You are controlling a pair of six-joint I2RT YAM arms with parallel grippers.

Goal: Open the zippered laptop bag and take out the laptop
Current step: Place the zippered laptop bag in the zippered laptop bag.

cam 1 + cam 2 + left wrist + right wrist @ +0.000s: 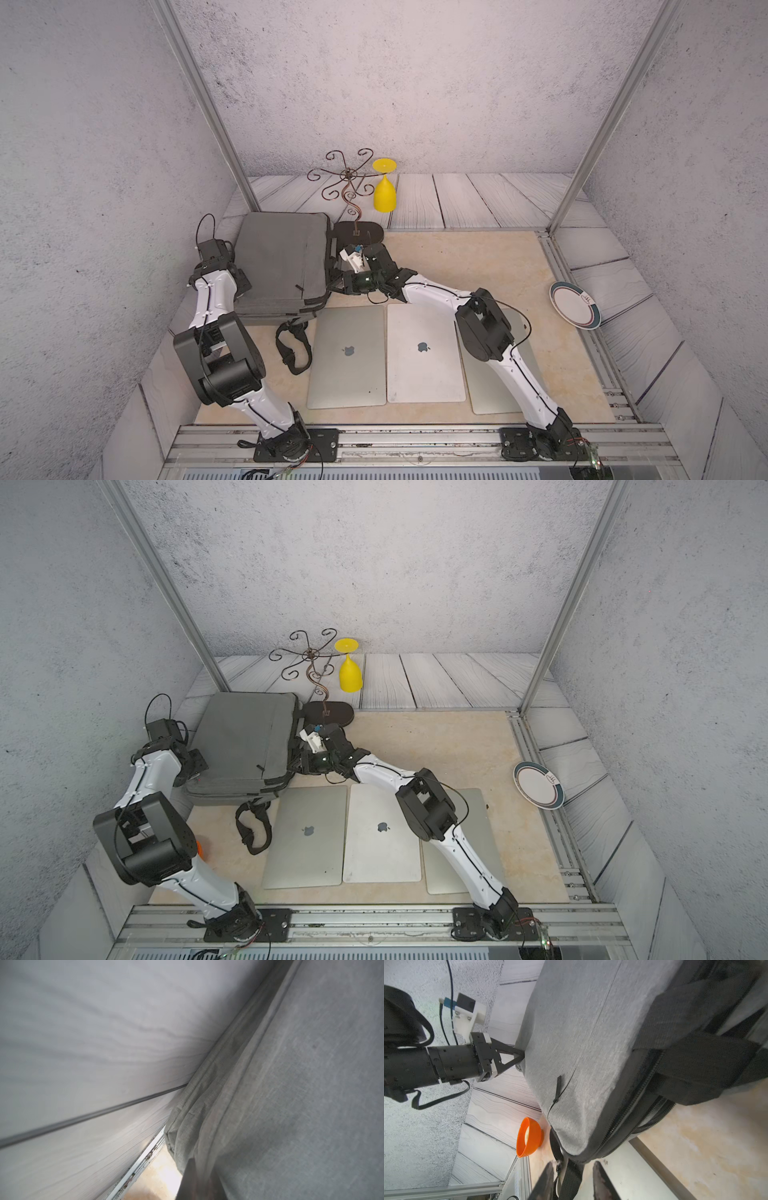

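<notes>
**Top views leave the bag's contents unseen**

Both top views show the grey laptop bag [278, 262] lying flat at the left rear of the table [478, 266]. Its shoulder strap [293, 345] trails forward. Three closed silver laptops lie side by side in front of it: the first laptop [347, 357], the middle laptop [424, 353] and the third laptop [494, 386], which the right arm half covers. Whether the bag holds another cannot be seen. The wrists hide both sets of fingertips here.

Left wrist view: blurred bag fabric fills most of the frame. Two dark fingertips show at the bottom edge, with the fabric pinched between them.

Right wrist view: the left gripper [520, 1056] is closed, pinching fabric at the bag's far edge. The right gripper [573, 1164] has its fingers apart, with a black strap [571, 1178] passing between them; contact is unclear. The zipper [629, 1113] runs along the bag's side, and it is hard to tell whether it is undone. An orange bowl [529, 1138] sits beside the bag's corner.
</notes>
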